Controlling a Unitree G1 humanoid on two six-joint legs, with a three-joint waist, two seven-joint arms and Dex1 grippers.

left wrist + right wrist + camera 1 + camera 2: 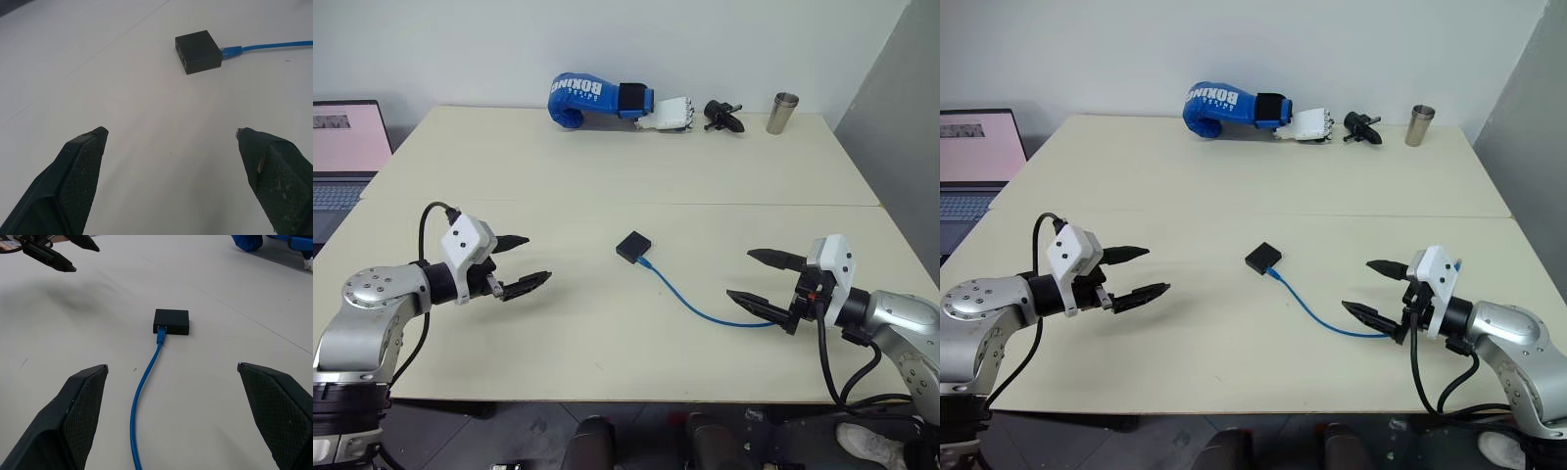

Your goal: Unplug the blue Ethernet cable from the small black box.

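The blue Ethernet cable (690, 300) lies on the bench (607, 186), one plug seated in the small black box (632, 247) (mid-bench). The left tool (521, 262) and right tool (756, 278) flank it, both spread wide, empty.

Bright even light, soft shadows on table (607, 176), wrist views washed out.
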